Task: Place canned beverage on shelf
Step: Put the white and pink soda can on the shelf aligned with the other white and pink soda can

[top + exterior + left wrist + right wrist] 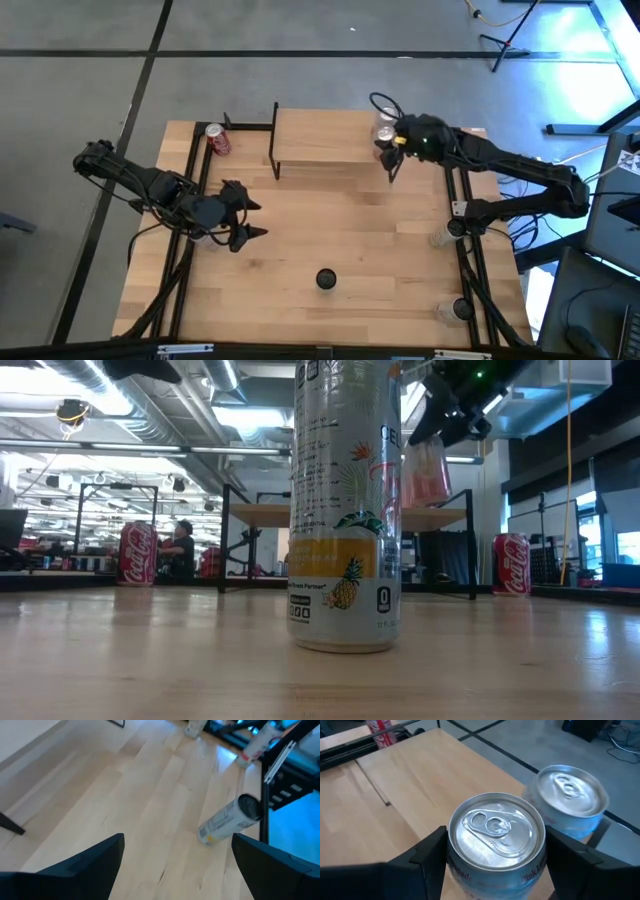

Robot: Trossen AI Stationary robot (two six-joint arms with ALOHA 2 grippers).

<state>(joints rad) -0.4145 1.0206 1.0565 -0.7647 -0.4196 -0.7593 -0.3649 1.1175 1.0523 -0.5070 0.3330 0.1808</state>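
While the right gripper (495, 865) has its jaws clamped on either side of a pink-lettered can (495, 840), that can sits between them at the right end of the shelf (318, 137), with a second can (570, 802) already standing just beyond the jaws, near the shelf's corner. Whether the held can's base rests on the board or hangs just above it cannot be told. Judged status: placement nearly complete; what is left is to let go and lift clear without knocking the neighbour. Left gripper (240, 215): jaws spread wide and empty, over the tabletop (300, 250), well apart from the shelf. Ahead of those jaws: a pineapple-labelled can (227, 820). Other stock not yet shelved: a red cola can (217, 139) beside the shelf's left end.
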